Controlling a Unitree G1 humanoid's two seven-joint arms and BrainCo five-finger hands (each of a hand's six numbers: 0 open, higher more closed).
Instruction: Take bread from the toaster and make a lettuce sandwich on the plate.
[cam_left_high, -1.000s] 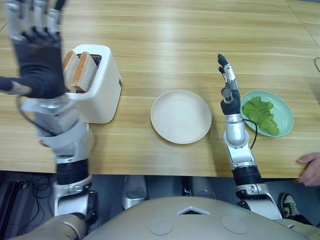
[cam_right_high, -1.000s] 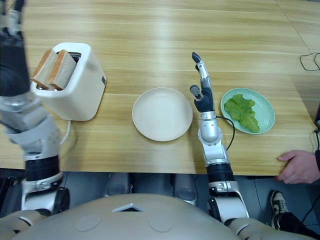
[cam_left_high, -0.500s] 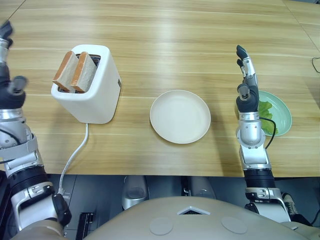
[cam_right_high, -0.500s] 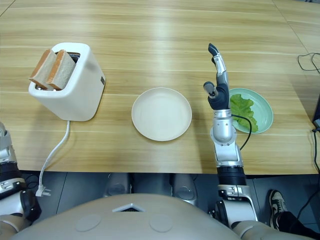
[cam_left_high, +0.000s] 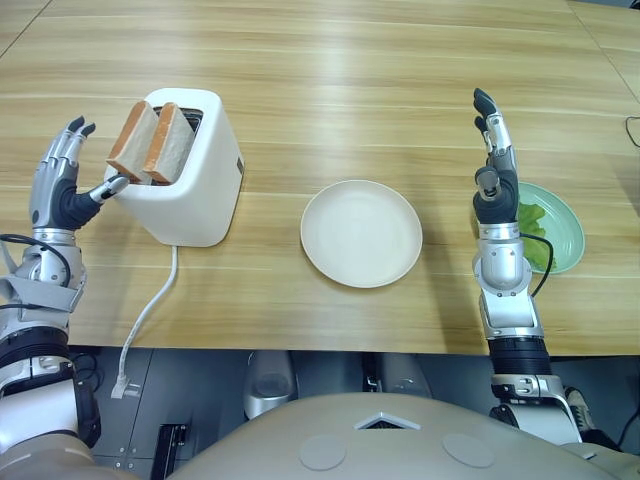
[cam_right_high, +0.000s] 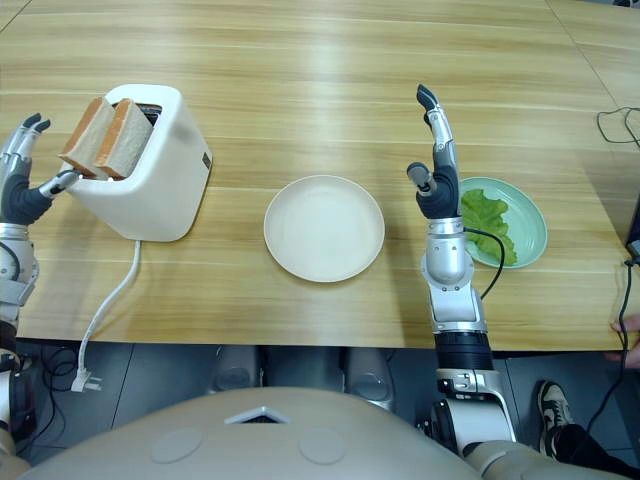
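Head stereo pair, looking forward and down on the tabletop (cam_left_high: 400, 80) from close above.
Both eyes face the same way from spots slightly apart and share nearly the whole scene: toaster (cam_left_high: 200, 190) at left, plate (cam_left_high: 361, 233) at centre, left robot hand (cam_left_high: 62, 185) and right robot hand (cam_left_high: 494, 160) towards the sides. In the right eye view everything sits a little further left.

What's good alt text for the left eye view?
Two bread slices stand in a white toaster on a wooden table, the robot's open left hand beside it. A cream plate sits mid-table; the open right hand stands by a green dish of lettuce.
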